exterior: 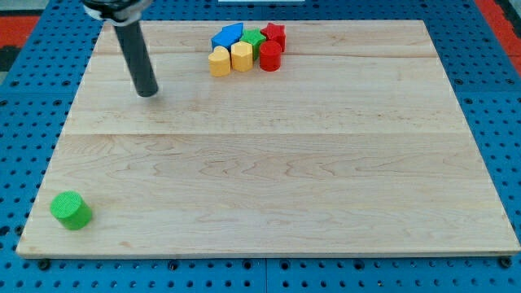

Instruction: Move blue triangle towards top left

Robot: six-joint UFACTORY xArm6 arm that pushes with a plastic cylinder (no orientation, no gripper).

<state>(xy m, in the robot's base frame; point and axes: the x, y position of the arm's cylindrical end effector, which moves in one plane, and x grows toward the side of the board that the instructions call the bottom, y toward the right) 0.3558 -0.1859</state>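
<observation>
The blue triangle (pixel 227 35) lies at the view's top centre, at the left end of a tight cluster. Grouped with it are a green block (pixel 254 38), a red star-shaped block (pixel 274 33), a red cylinder (pixel 270 57), a yellow hexagonal block (pixel 242 56) and a yellow rounded block (pixel 219 62). My tip (pixel 147 92) rests on the board to the left of the cluster and slightly below it, well apart from every block. The dark rod leans up towards the view's top left.
A green cylinder (pixel 71 210) stands alone near the bottom left corner of the wooden board (pixel 277 179). Blue pegboard surrounds the board on all sides.
</observation>
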